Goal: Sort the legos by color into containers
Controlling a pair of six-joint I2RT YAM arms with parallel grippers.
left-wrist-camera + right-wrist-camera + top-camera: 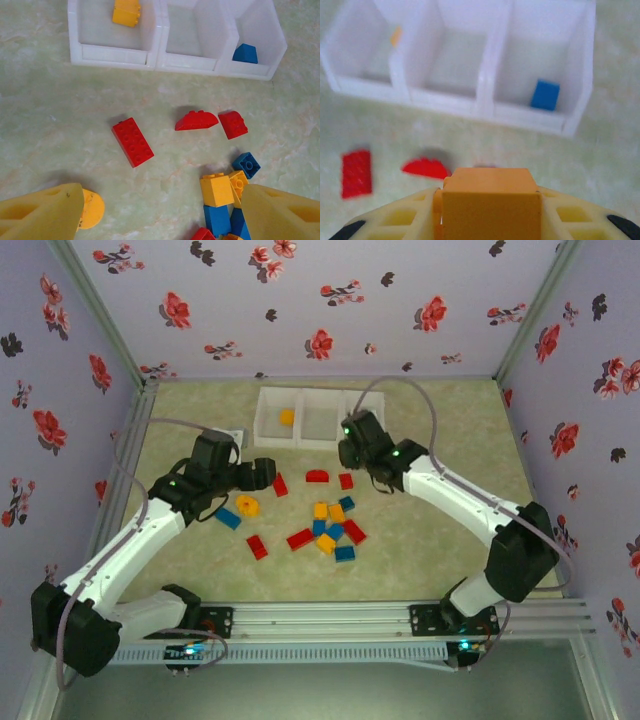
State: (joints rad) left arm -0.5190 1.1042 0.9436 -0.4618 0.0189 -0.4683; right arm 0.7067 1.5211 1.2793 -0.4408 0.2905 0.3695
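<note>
The table (400,570) carries everything: pale green, with the arms bolted at its near edge. At its far side sits the row of three white containers (120,55). The left one has a yellow brick (126,11) in it, the right one a blue brick (245,53), and I see nothing in the middle one (I take it that one is meant for red).

Next down in size is the loose heap of legos (333,525) in the middle of the table, red, blue and yellow mixed, with a long red brick (132,141) and a red arch (196,120) lying apart, nearer the containers.

My left fingers (45,210) stand wide apart with nothing between them, well above the table near the heap's left side.

My right fingers (570,215) are closed on an orange brick (490,205), held clear of the table just in front of the containers, roughly facing the middle and right ones.

I judge the step in hand to be dropping that brick in with the yellow one. To do it well I would:
- keep it above the walls while crossing leftward
- centre it over the left container
- come down inside before letting go, so it cannot bounce off a divider
- keep the left arm back, since that side is crowded
</note>
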